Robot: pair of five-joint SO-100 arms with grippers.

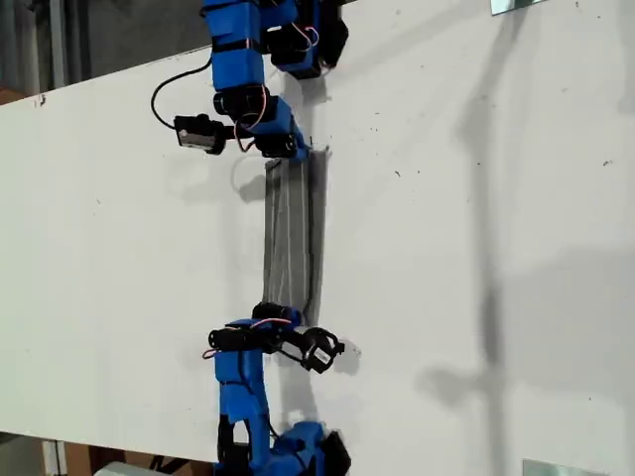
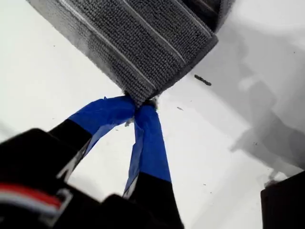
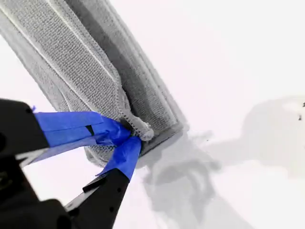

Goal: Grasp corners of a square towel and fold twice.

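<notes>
The grey striped soft towel (image 1: pixel 294 230) lies folded into a narrow strip on the white table (image 1: pixel 476 248), stretched between my two blue arms, one at the exterior view's top and one at its bottom. My first gripper (image 2: pixel 139 106) is pinched closed on a corner (image 2: pixel 143 98) of the strip, blue-taped fingertips (image 2: pixel 151 138) meeting at the cloth's edge. My second gripper (image 3: pixel 127 136) is clamped on a bunched corner (image 3: pixel 139 129) at an end of the strip, fabric puckered between its tips.
</notes>
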